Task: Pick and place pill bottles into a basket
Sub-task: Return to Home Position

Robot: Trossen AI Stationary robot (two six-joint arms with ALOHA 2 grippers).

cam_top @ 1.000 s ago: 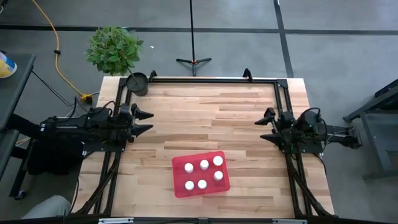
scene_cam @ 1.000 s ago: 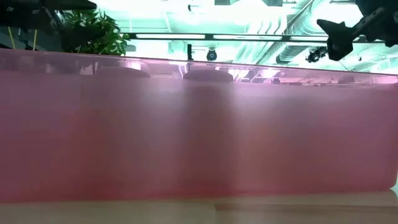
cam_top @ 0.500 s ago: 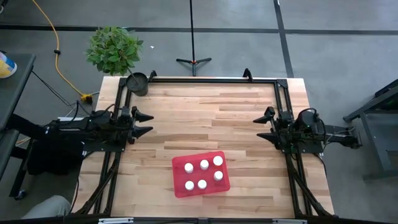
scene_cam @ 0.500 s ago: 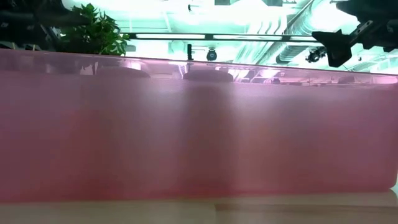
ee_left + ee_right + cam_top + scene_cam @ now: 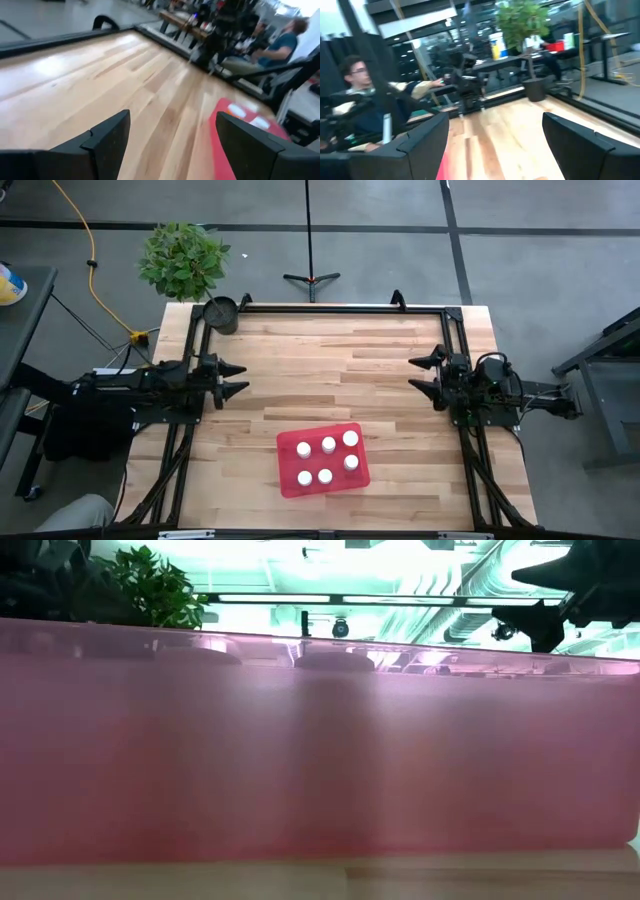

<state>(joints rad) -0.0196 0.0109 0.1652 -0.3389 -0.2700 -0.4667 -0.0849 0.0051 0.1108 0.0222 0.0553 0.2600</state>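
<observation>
The red basket (image 5: 322,459) lies flat on the table near its front edge, a little right of the middle. Several pill bottles with white caps (image 5: 327,460) stand inside it in two rows. In the low view the basket's wall (image 5: 320,740) fills most of the picture. In the left wrist view the basket's rim (image 5: 222,140) shows to one side. My left gripper (image 5: 238,378) is open and empty over the table's left side. My right gripper (image 5: 420,374) is open and empty over the right side. Both are well away from the basket.
A dark round pot (image 5: 221,313) stands at the table's far left corner, with a plant (image 5: 183,258) in it. A black frame (image 5: 320,308) runs along the far and side edges. People show in the room beyond the table.
My left gripper has come down a little. My right gripper has moved toward the far edge. The basket and bottles have stayed where they were.
</observation>
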